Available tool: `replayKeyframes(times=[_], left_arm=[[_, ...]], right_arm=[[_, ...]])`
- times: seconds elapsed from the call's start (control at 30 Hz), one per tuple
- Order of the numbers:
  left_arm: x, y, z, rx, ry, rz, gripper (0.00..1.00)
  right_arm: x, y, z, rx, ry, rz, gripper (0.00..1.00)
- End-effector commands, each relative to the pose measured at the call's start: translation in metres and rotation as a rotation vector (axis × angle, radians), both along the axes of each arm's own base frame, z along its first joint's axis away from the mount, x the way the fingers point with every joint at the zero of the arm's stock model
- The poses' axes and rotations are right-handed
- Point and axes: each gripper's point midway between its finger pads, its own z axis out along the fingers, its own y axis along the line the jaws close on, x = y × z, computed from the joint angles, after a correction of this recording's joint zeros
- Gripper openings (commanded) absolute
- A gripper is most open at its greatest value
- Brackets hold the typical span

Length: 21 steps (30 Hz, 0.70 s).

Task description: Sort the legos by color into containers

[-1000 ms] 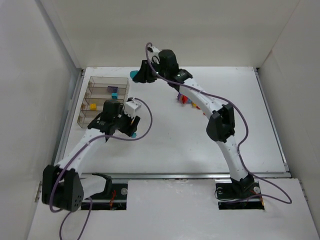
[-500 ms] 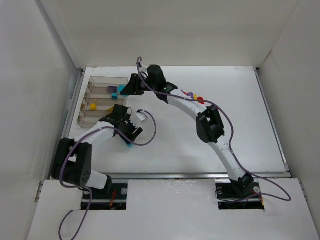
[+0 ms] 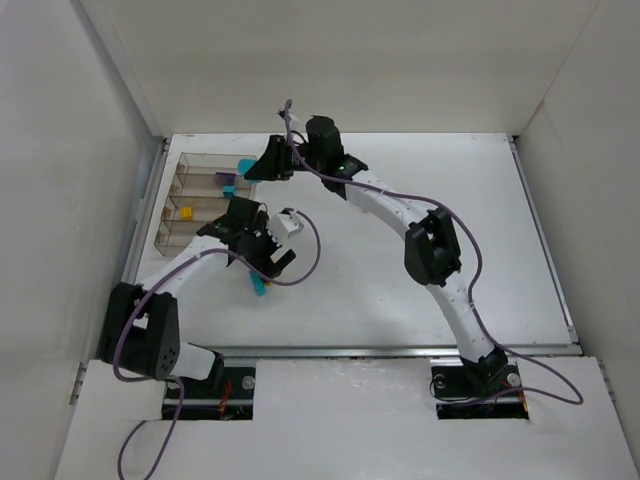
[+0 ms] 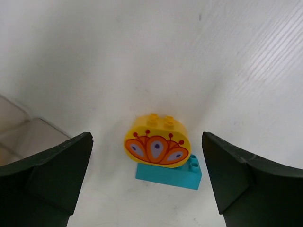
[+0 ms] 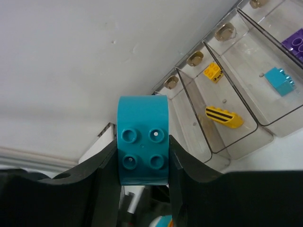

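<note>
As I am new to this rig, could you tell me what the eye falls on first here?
A big teal brick, studs toward the wrist camera, is pinched in the right claw by the clear divided tray. On the table, framed by the open left claw, sits a rounded yellow brick with an orange flower pattern, touching a cyan brick.

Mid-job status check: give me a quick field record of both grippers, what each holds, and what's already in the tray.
left gripper: open, empty, over the table
under it: flower-printed yellow brick joined to a cyan base brick, lying untouched
right gripper: shut on teal brick, beside the tray
tray contents: striped yellow brick and small yellow brick share one compartment; small cyan brick in the next; purple brick beyond
</note>
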Motion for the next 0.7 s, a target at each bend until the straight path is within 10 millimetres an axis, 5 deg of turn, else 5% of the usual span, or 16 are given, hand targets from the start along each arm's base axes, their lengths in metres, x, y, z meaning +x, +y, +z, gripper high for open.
replayKeyframes(times=[0.0,0.07,0.1,0.17,0.2,0.27,0.33,0.37,0.5,0.67], left_arm=[[0.024,-0.032,0.089,-0.179,-0.184,-0.062,1.0],[0.027,-0.036,0.122,-0.247,-0.239,-0.061,1.0],[0.031,-0.029,0.139,-0.291,-0.26,-0.024,1.0],[0.038,-0.032,0.189,-0.392,-0.355,-0.017,1.0],[0.037,-0.029,0.215,-0.425,-0.417,0.001,1.0],[0.044,-0.025,0.265,-0.486,-0.544,0.043,1.0],[0.036,-0.028,0.294,-0.5,-0.64,-0.032,1.0],[0.036,-0.031,0.299,-0.498,-0.673,-0.071,1.0],[0.029,-0.044,0.311,-0.522,-0.692,-0.194,0.93],[0.019,-0.06,0.29,-0.535,-0.573,-0.343,0.84]], right_arm=[[0.004,-0.044,0.072,0.093,-0.162,0.056,0.0],[0.008,-0.062,0.078,0.085,-0.194,0.042,0.0],[0.008,-0.071,0.062,0.054,-0.177,0.041,0.0],[0.003,-0.095,0.083,0.041,-0.294,0.019,0.0],[0.002,-0.108,0.067,0.011,-0.292,0.025,0.0],[-0.016,-0.122,0.088,0.01,-0.428,0.062,0.0],[-0.037,-0.128,0.084,0.006,-0.466,0.132,0.0],[-0.045,-0.133,0.096,0.006,-0.543,0.143,0.0],[-0.071,-0.13,0.085,-0.109,-0.711,0.178,0.0],[-0.09,-0.127,0.072,-0.288,-0.936,0.142,0.0]])
